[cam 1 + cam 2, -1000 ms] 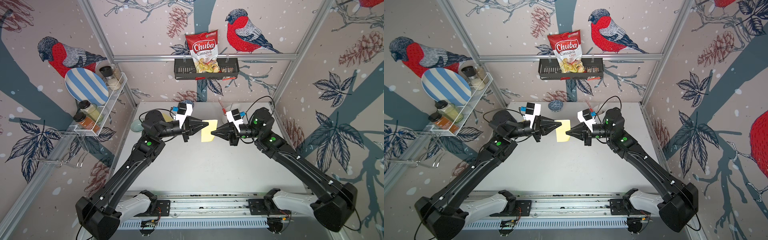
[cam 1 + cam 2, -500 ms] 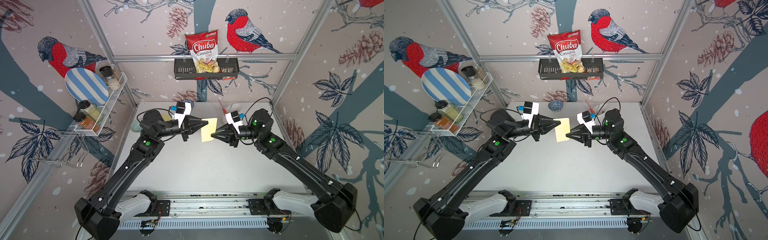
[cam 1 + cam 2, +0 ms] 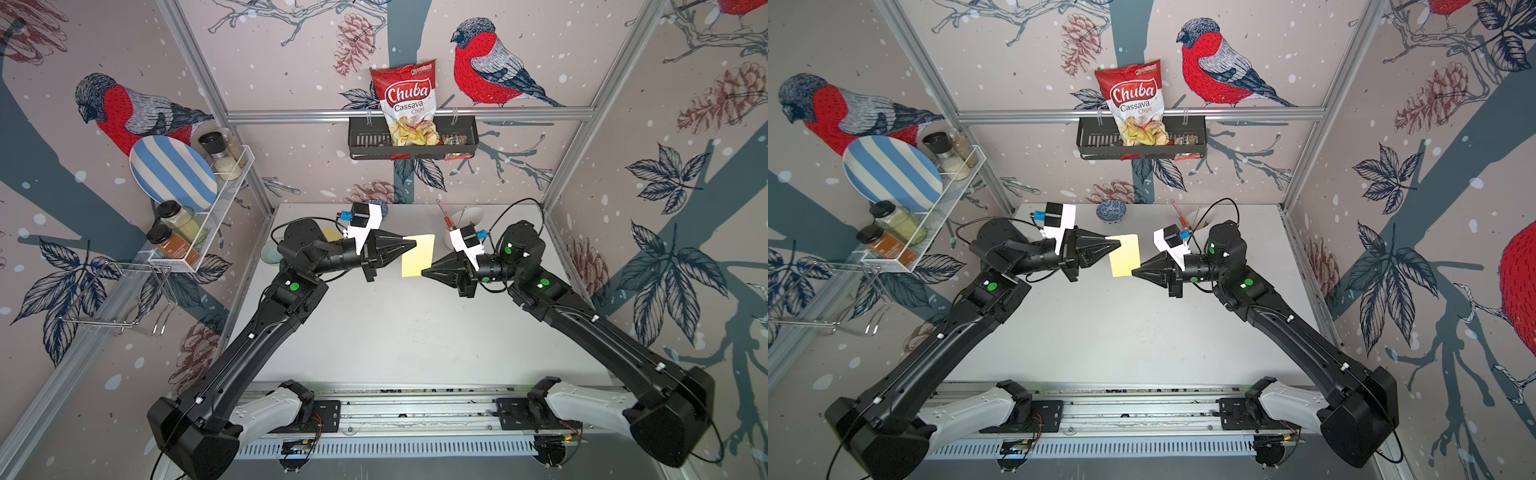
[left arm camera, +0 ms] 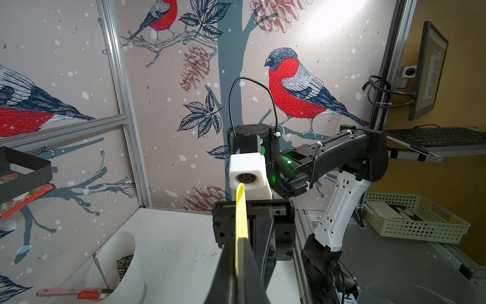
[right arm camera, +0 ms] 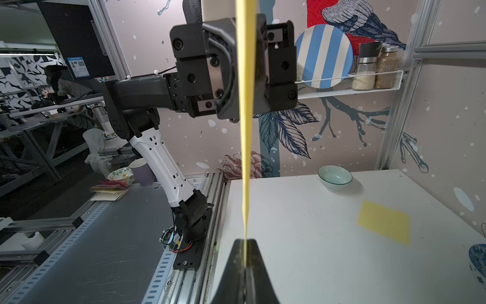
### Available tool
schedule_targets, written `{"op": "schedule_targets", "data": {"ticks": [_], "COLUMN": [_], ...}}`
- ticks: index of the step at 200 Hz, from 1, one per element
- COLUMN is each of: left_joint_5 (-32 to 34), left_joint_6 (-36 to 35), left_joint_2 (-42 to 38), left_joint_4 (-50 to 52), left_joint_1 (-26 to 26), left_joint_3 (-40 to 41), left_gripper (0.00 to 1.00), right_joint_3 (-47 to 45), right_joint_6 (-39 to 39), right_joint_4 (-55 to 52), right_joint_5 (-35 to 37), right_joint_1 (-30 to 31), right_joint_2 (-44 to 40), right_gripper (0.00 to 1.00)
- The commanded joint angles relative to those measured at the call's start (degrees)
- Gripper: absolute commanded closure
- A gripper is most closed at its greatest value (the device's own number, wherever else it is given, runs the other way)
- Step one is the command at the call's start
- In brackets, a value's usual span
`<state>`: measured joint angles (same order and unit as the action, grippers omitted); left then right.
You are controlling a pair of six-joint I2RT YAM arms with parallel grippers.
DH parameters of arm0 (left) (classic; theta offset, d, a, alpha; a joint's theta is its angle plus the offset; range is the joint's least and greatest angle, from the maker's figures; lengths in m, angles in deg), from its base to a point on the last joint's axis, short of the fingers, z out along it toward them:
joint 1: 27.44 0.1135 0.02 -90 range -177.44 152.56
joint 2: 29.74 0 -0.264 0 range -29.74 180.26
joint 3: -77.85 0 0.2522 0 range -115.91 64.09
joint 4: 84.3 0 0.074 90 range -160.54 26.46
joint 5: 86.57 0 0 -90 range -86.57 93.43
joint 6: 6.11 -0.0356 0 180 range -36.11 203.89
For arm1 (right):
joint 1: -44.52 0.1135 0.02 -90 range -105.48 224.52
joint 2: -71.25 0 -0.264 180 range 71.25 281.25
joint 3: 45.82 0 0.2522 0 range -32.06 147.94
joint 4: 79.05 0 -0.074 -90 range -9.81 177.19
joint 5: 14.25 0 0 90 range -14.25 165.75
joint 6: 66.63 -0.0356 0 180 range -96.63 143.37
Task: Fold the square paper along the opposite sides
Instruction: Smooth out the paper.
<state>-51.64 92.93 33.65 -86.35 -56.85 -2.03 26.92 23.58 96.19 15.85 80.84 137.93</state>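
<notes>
The yellow square paper (image 3: 419, 255) (image 3: 1125, 255) hangs in the air above the middle back of the table, stretched between both grippers. My left gripper (image 3: 413, 245) (image 3: 1119, 246) is shut on its far left corner. My right gripper (image 3: 424, 272) (image 3: 1133, 272) is shut on its near right corner. In the left wrist view the paper (image 4: 240, 210) shows edge-on, running out of the closed left gripper (image 4: 240, 240). The right wrist view also shows the paper (image 5: 246, 131) as a thin strip rising from the closed right gripper (image 5: 246, 240).
A second yellow sheet (image 5: 384, 225) lies flat on the white table (image 3: 395, 332) behind the left arm. A teal bowl (image 5: 334, 177), a blue patterned bowl (image 3: 1111, 210) and a white bowl with utensils (image 4: 115, 265) stand along the back. A red-handled tool (image 4: 71, 292) sticks out of the white bowl.
Hardly anything differs. The left wrist has shifted slightly toward the back, and both grippers still hold the paper in about the same place.
</notes>
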Motion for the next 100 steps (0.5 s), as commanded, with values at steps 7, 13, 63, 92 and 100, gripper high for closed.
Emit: {"op": "schedule_targets", "data": {"ticks": [7,13,63,92,100], "left_joint_5": [0.7,0.7,0.8,1.0,1.0], "left_joint_6": [-0.5,-0.6,-0.8,-0.8,-0.7], "left_joint_2": [-0.4,-0.4,-0.8,-1.0,-1.1], "left_joint_4": [-1.3,-1.2,-1.1,-0.9,-1.0], "left_joint_1": [0.1,0.0,0.0,0.1,0.1], "left_joint_3": [-0.1,-0.1,-0.1,-0.2,-0.2], "left_gripper": [1.00,1.00,1.00,1.00,1.00], "right_joint_3": [-0.5,-0.5,-1.0,-1.2,-1.4], "right_joint_6": [0.5,0.4,0.6,0.8,0.8], "right_joint_4": [0.9,0.9,0.6,0.2,0.2], "right_joint_5": [0.8,0.9,1.0,0.8,0.5], "right_joint_1": [0.0,0.0,0.0,0.0,0.0], "right_joint_2": [-0.5,-0.5,-1.0,-1.3,-1.4], "right_gripper": [0.90,1.00,0.91,1.00,1.00]}}
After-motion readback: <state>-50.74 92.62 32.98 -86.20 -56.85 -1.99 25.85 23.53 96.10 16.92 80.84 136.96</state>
